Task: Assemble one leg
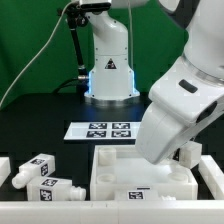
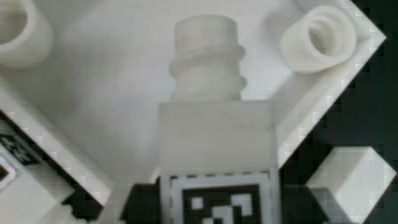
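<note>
The gripper holds the leg (image 2: 217, 130).

The black table (image 1: 40, 125) carries the marker board (image 1: 101, 130), tabletop (image 1: 104, 170) and loose legs (image 1: 38, 168).

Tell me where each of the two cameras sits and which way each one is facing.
Exterior view: off the arm, at the table's near side, facing the robot base across the tabletop; the arm shows, reaching down.
Wrist view: on the wrist, looking along a leg toward the tabletop; the fingers show at the bottom edge.
Shared: both views show the tabletop.
</note>
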Controlling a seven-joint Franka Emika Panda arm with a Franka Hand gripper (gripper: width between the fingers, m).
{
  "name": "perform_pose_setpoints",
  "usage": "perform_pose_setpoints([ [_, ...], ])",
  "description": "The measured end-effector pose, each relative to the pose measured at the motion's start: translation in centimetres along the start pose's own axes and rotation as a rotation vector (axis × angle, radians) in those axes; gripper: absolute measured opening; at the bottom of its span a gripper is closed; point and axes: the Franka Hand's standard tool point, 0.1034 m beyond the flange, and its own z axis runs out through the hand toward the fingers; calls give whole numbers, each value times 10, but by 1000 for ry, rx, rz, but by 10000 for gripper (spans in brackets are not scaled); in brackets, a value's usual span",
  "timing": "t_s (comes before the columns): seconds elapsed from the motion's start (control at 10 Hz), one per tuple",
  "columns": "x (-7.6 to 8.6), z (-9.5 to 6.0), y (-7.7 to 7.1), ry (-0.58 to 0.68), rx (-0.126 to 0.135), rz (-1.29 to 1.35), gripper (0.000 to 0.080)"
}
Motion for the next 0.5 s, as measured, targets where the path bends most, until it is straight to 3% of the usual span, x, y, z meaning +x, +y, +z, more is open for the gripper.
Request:
perform_pose_setpoints([
  [0.2,-6,2,5,28,14,55,281],
  [0.3,-20,4,7,39,32,118,281],
  [0.5,-37,24,8,36,95,208,281],
])
